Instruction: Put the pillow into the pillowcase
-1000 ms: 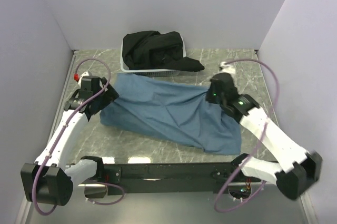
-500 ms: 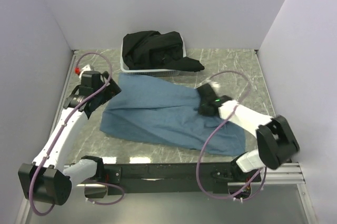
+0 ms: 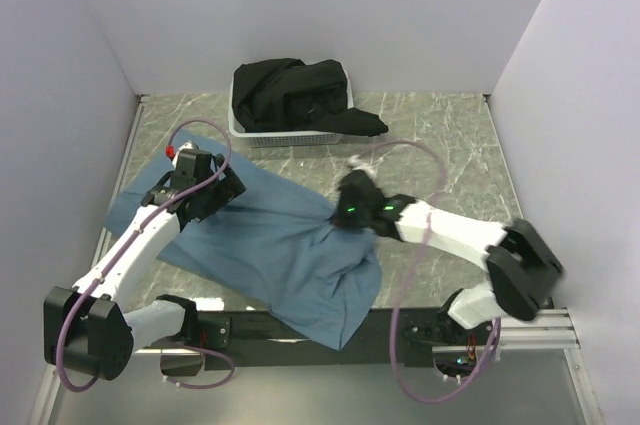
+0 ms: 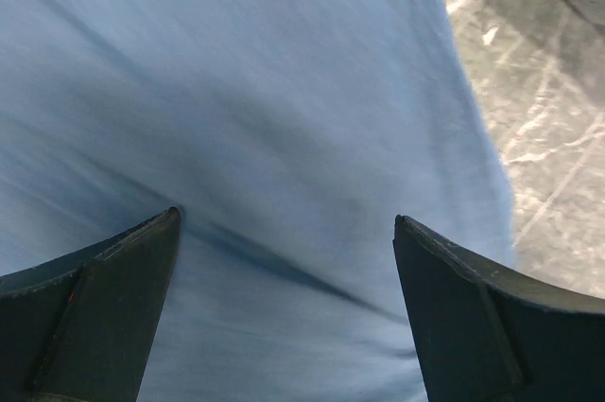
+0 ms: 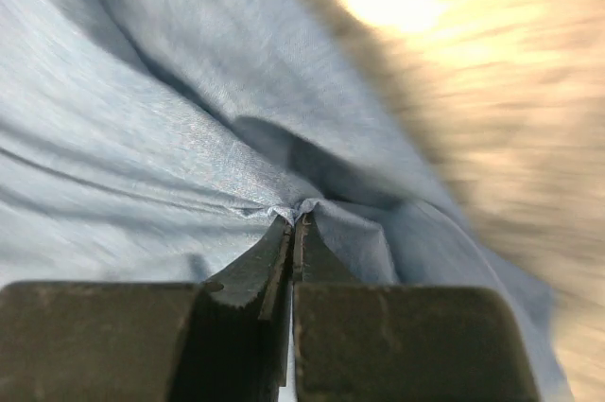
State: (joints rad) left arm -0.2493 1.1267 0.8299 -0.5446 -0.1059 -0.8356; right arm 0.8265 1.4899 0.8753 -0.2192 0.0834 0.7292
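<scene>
The slate-blue pillowcase (image 3: 280, 250) lies spread over the middle of the table, its near corner hanging over the front edge. My right gripper (image 3: 345, 213) is shut on a pinched fold of the pillowcase (image 5: 189, 137) at its right side; the cloth bunches at the fingertips (image 5: 284, 236). My left gripper (image 3: 215, 197) hovers over the left part of the pillowcase (image 4: 284, 118), jaws wide open with only flat fabric between them. The pillow is not in view.
A white basket (image 3: 240, 128) holding black cloth (image 3: 300, 93) stands at the back centre. Marbled tabletop (image 3: 450, 145) shows right of the pillowcase. White walls enclose the left, back and right sides.
The right gripper has dragged the pillowcase's right end leftward and toward the front, so its near corner now hangs over the edge. The left gripper moved right, onto the fabric.
</scene>
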